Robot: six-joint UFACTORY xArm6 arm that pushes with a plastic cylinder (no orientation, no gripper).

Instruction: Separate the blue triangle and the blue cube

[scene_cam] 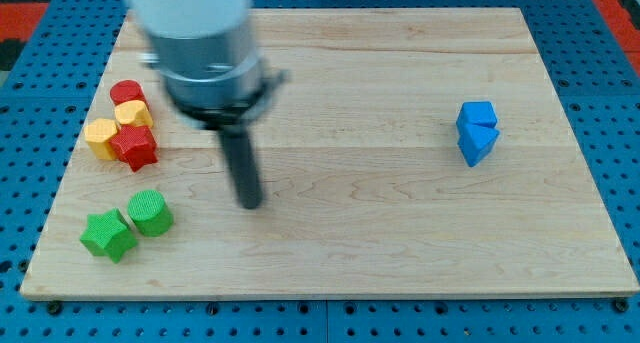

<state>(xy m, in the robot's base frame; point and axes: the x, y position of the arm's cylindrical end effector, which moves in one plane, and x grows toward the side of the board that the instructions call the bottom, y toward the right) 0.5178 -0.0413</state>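
Note:
The blue cube (478,115) and the blue triangle (478,141) sit touching each other at the view's right, the cube just above the triangle. My tip (249,203) is moving just over the board left of centre, far to the left of both blue blocks and touching no block. The nearest blocks to it are the green ones to its lower left.
A red cylinder (126,92), a yellow block (133,113), a second yellow block (101,138) and a red star (135,146) cluster at the left. A green cylinder (150,212) and a green star (108,233) lie at the lower left. The wooden board (360,253) sits on blue pegboard.

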